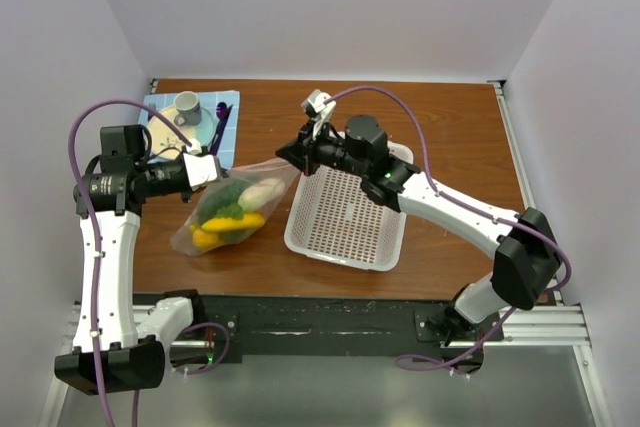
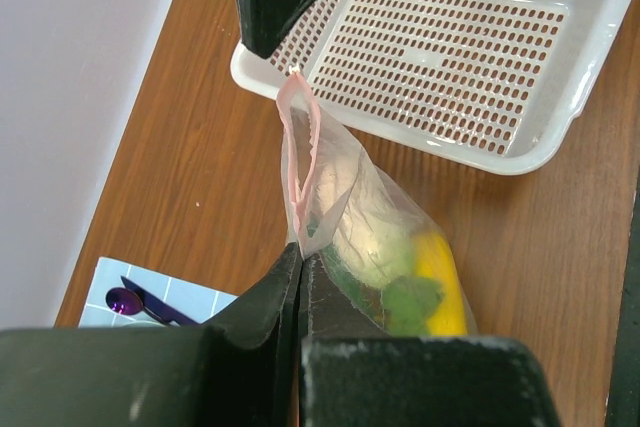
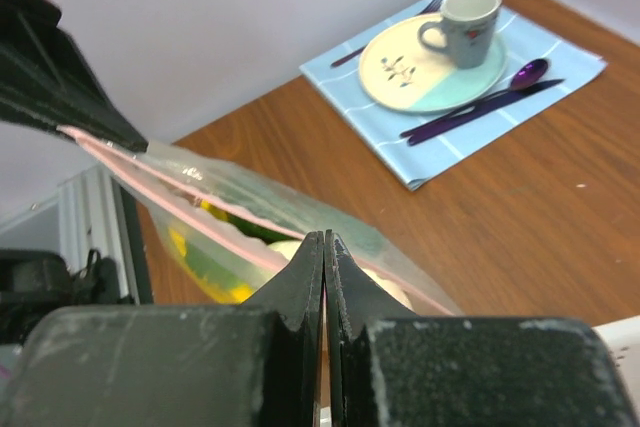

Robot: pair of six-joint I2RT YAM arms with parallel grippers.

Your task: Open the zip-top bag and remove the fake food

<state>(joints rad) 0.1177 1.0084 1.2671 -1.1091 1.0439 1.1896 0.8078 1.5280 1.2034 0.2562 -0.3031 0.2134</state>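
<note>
Your left gripper [image 1: 212, 169] pinches 1 end of the bag [image 1: 232, 209], fingers pressed together on its pink strip [image 2: 297, 162], which runs from those fingertips to a free end near your shut right gripper. Beyond the left grip the strip's sides bow slightly apart. The food [image 1: 236, 209], green, yellow and cream pieces, sags inside the bag below both sets of fingers. A white basket [image 1: 345, 217] lies on the table just past your left fingertips, under the right wrist. Ahead of your right fingers, well apart, a blue mat [image 3: 455, 112] carries a plate [image 3: 420, 72] and cup [image 3: 468, 22].
</note>
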